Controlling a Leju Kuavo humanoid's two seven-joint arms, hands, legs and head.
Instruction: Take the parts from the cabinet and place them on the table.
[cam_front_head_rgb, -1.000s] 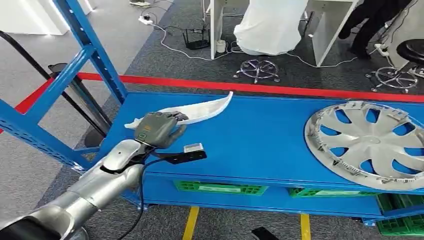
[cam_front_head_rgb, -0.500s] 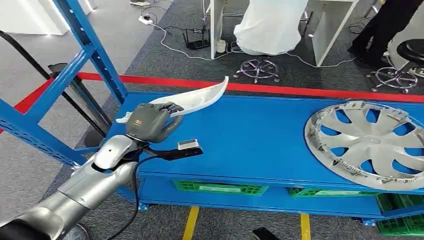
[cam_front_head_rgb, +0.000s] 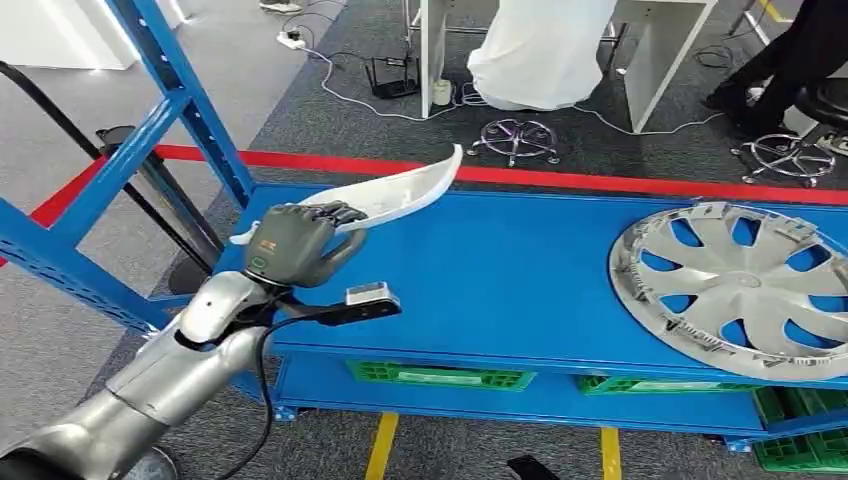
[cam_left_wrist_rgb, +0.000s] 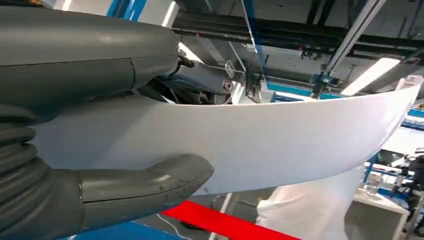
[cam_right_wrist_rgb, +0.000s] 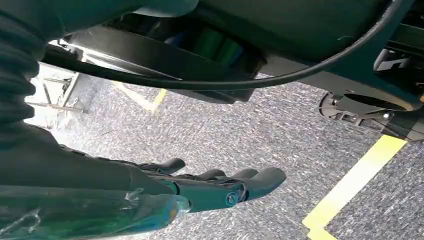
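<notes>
— Head view? Left robot hand (cam_front_head_rgb: 296, 243) gripping white curved part (cam_front_head_rgb: 400, 190), lifted over blue shelf (cam_front_head_rgb: 500, 290), hubcap (cam_front_head_rgb: 735, 285) well apart.
— Wrists? Thumb (cam_left_wrist_rgb: 145, 182) under part. Right robot hand (cam_right_wrist_rgb: 220, 187) holding nothing, fingers extended.

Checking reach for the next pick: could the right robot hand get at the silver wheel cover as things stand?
Probably yes. The right robot hand hangs empty near the floor, and the wheel cover lies uncovered on the blue shelf at the robot's right.

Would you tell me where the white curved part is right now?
In the head view the white curved part is held in the left hand above the left end of the blue shelf, well left of the silver wheel cover.
</notes>
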